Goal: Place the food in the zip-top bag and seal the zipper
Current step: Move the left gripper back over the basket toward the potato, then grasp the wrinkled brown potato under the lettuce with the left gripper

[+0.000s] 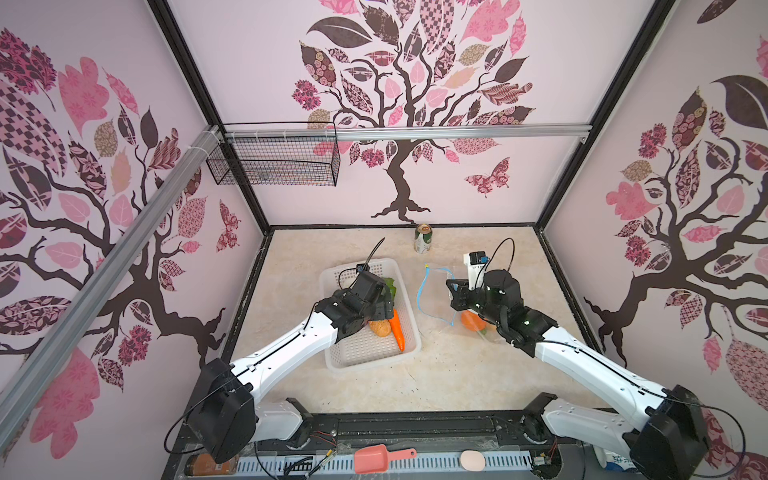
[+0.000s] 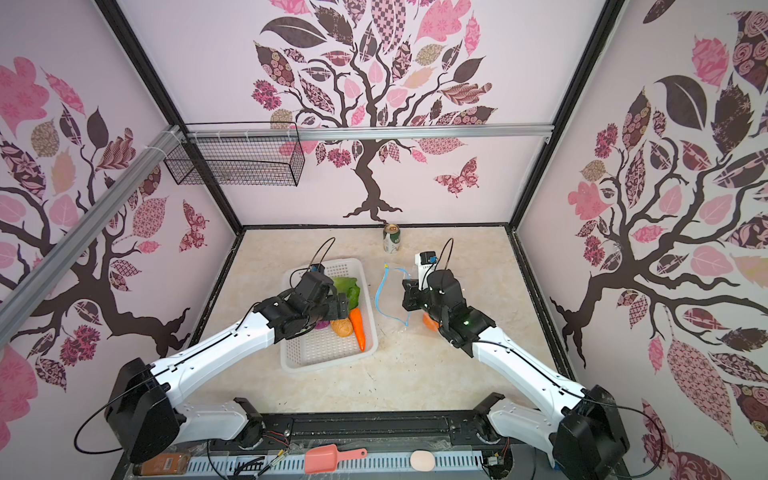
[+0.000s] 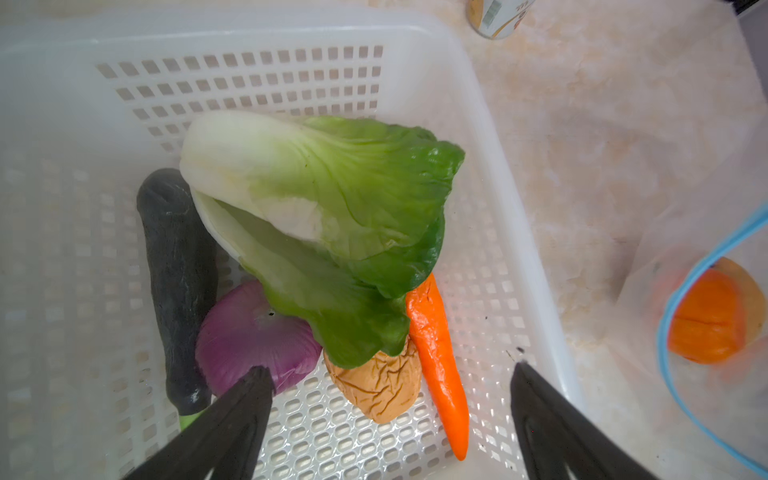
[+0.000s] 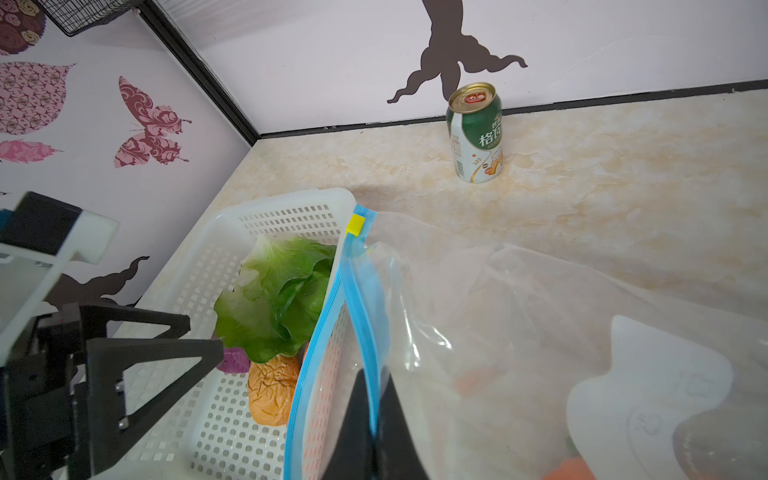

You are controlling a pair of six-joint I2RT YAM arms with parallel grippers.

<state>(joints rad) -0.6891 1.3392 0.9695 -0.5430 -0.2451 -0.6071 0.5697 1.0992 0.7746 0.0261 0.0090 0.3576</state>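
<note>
A white perforated basket [image 3: 490, 137] holds the food: green lettuce [image 3: 332, 195], a dark eggplant [image 3: 178, 270], a purple onion [image 3: 249, 336], a wrinkled potato [image 3: 382, 386] and an orange carrot [image 3: 436, 353]. My left gripper [image 3: 390, 368] hangs open just above them, with the potato and carrot between its fingers and touching neither. The clear zip-top bag [image 4: 519, 311] lies to the right of the basket with its mouth held open. My right gripper [image 4: 371, 376] is shut on the upper blue zipper [image 4: 361, 291] strip. An orange pumpkin [image 3: 706, 320] sits inside the bag.
A green-and-white drink can [image 1: 423, 239] stands near the back wall. A black wire basket [image 1: 274, 162] hangs on the back-left rail. A pink scoop [image 1: 380, 457] lies on the front ledge. Bare tabletop [image 1: 436, 374] lies in front of the basket and bag.
</note>
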